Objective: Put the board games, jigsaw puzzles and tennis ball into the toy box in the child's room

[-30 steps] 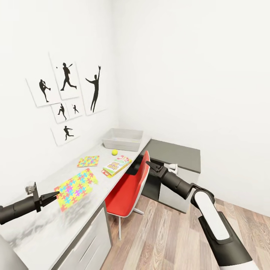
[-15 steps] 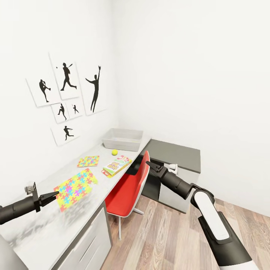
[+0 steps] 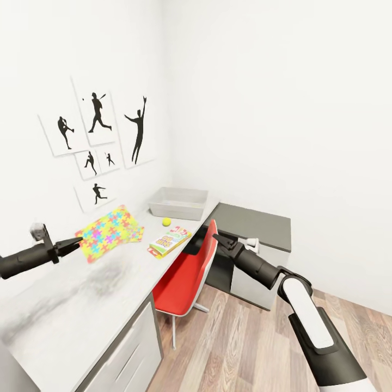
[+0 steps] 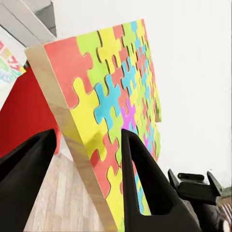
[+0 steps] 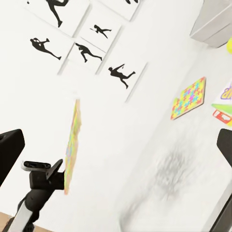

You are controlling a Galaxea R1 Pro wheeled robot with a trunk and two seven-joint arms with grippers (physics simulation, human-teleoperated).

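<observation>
Black left gripper (image 3: 75, 245) pinches the multicolour mosaic jigsaw puzzle (image 3: 109, 232) by its edge, lifted above the pale grey-white table (image 3: 103, 305); next, I judge, carrying it onward to the shallow light grey toy box (image 3: 178, 202).

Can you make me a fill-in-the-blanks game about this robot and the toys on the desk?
1. The left gripper is shut on a flat multicolour ____ puzzle.
2. The small yellow-green tennis ball lies between the Skip-Bo game box and the light grey ____.
3. The chair tucked under the pale desk top is ____.
4. The right gripper holds ____.

Missing words: jigsaw; toy box; red; nothing
</observation>
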